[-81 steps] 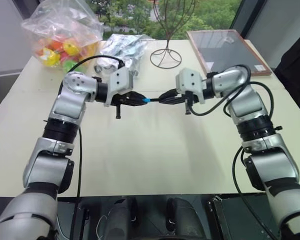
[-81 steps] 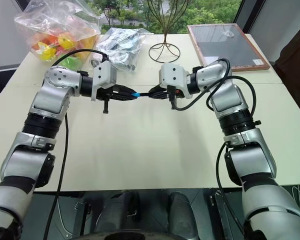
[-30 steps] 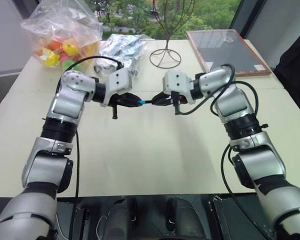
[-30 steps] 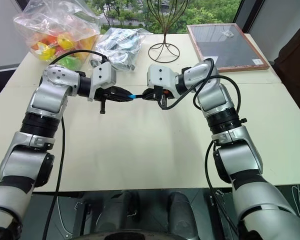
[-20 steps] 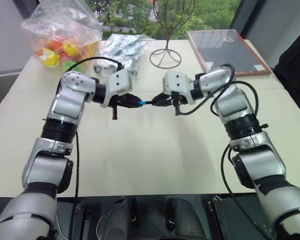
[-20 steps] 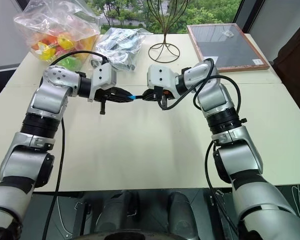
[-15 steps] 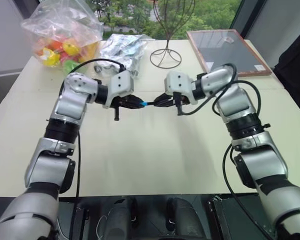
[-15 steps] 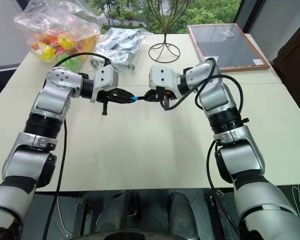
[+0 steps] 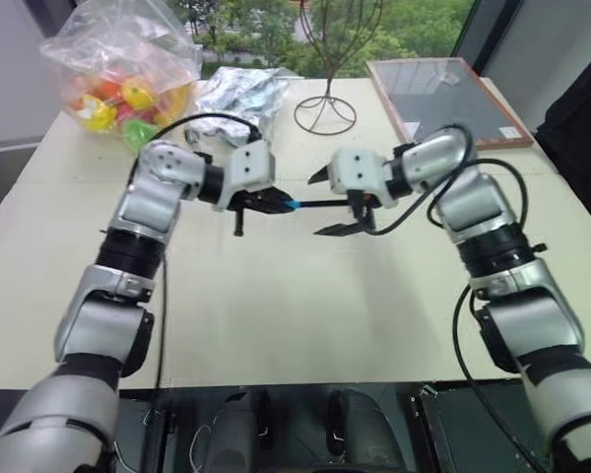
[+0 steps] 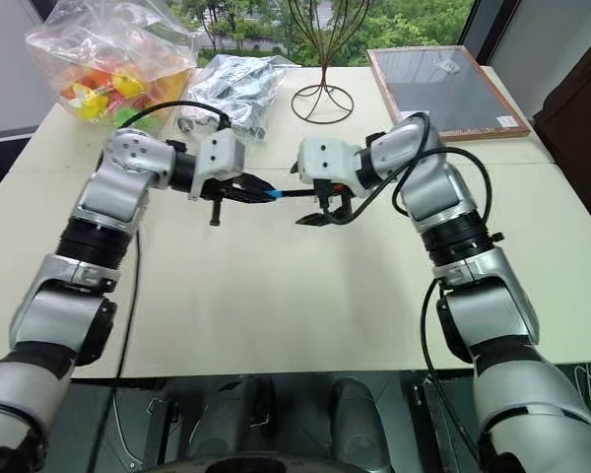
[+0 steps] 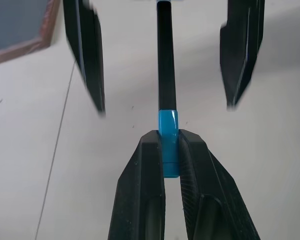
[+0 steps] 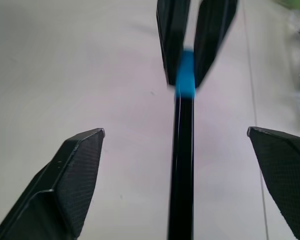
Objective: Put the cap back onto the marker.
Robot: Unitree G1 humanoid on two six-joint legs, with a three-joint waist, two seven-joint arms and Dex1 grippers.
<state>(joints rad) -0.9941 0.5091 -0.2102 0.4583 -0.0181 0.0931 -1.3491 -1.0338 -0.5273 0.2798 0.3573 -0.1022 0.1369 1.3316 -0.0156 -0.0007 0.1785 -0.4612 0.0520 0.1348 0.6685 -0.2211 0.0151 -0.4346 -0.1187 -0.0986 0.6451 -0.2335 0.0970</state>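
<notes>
My left gripper (image 11: 168, 137) is shut on the light-blue cap (image 11: 168, 150), held in the air above the cream table (image 9: 276, 315). The black marker (image 9: 327, 204) sticks out of the cap, roughly level, toward my right arm. It appears seated in the cap and carried by it alone. My right gripper (image 12: 175, 131) is open, with one finger on each side of the marker's shaft (image 12: 182, 170) and neither touching it. In the right wrist view the cap (image 12: 186, 75) sits between the left fingers (image 12: 172, 35).
At the table's far side stand a clear bag of coloured toys (image 9: 118, 69), silver foil packets (image 9: 241, 94), a wire stand (image 9: 325, 108) and a framed dark board (image 9: 443, 94). Bare tabletop lies under and in front of both grippers.
My right gripper, shut on the marker's shaft before, has opened and let it go. The left gripper stays shut on the cap, and the marker stays in it.
</notes>
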